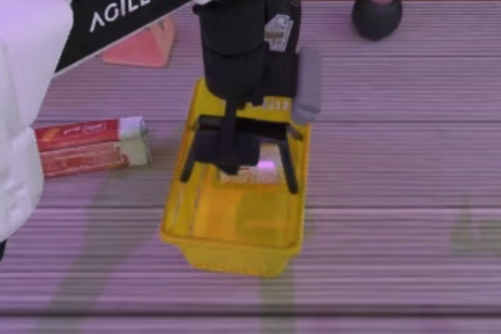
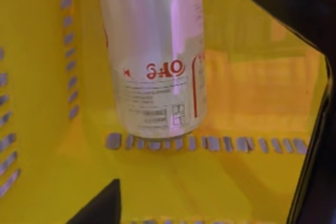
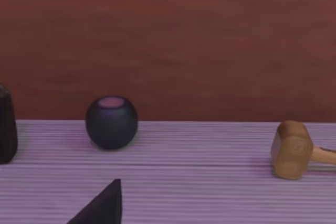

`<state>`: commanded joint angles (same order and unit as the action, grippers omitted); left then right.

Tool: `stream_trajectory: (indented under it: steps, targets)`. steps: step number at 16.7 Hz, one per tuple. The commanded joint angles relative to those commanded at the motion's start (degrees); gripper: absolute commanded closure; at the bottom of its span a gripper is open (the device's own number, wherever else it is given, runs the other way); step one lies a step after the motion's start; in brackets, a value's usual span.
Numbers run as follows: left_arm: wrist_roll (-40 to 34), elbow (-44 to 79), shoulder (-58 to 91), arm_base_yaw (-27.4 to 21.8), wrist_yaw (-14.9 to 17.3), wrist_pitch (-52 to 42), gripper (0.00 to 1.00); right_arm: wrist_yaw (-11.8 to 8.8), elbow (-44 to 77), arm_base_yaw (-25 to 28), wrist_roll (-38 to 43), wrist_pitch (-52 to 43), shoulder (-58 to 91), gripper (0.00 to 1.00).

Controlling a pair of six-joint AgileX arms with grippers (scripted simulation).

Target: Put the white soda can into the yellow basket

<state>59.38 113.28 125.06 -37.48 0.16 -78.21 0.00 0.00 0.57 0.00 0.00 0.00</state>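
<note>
Inside the yellow basket [image 1: 184, 224]: white soda can [image 2: 155, 56], upright, base low against the perforated wall, seemingly on or just above the floor; contact not confirmed.
Over the basket: left gripper [image 1: 239, 163], reached straight down between the two black folding handles [image 1: 290, 163], arm covering the basket's far end.
Jaw state, left: could not be told; only one dark fingertip [image 2: 100, 205] showed at the edge of the left wrist view, apart from the can; no grip line seen.
Jaw state, right: could not be told; right gripper not seen in the top view, one dark fingertip [image 3: 102, 205] at the edge of its own wrist view, over bare table.
Progress, as judged: can already within the basket walls; placing all but done. Left to do: release if not yet made, then lift the arm clear of the handles.
Hidden: can's top cut off in the left wrist view; in the top view only a pale patch below the wrist.
Left of the basket: red and pale green box [image 1: 90, 146], well apart.
Beyond the basket, to the left: pink wedge-shaped object [image 1: 145, 44], partly under the arm.
Beyond the basket, to the right: dark round object [image 1: 376, 12] with pink top.
Away from the basket: wooden mallet [image 3: 294, 149], seen only in the right wrist view.
</note>
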Motion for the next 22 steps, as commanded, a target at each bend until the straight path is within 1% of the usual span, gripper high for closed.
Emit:
stream_trajectory:
  steps: [3, 7, 20, 21, 22]
  targets:
    - [0.0, -2.6, -0.1, 0.0, 0.0, 2.6, 0.00, 0.0, 0.0, 0.0, 0.0, 0.0, 0.0, 0.00]
    - [0.0, -2.8, -0.1, 0.0, 0.0, 2.7, 0.00, 0.0, 0.0, 0.0, 0.0, 0.0, 0.0, 0.00]
    - [0.0, -2.8, -0.1, 0.0, 0.0, 2.7, 0.98, 0.0, 0.0, 0.0, 0.0, 0.0, 0.0, 0.00]
    - [0.0, -2.8, -0.1, 0.0, 0.0, 2.7, 1.00, 0.0, 0.0, 0.0, 0.0, 0.0, 0.0, 0.00]
    - [0.0, -2.8, -0.1, 0.0, 0.0, 2.7, 1.00, 0.0, 0.0, 0.0, 0.0, 0.0, 0.0, 0.00]
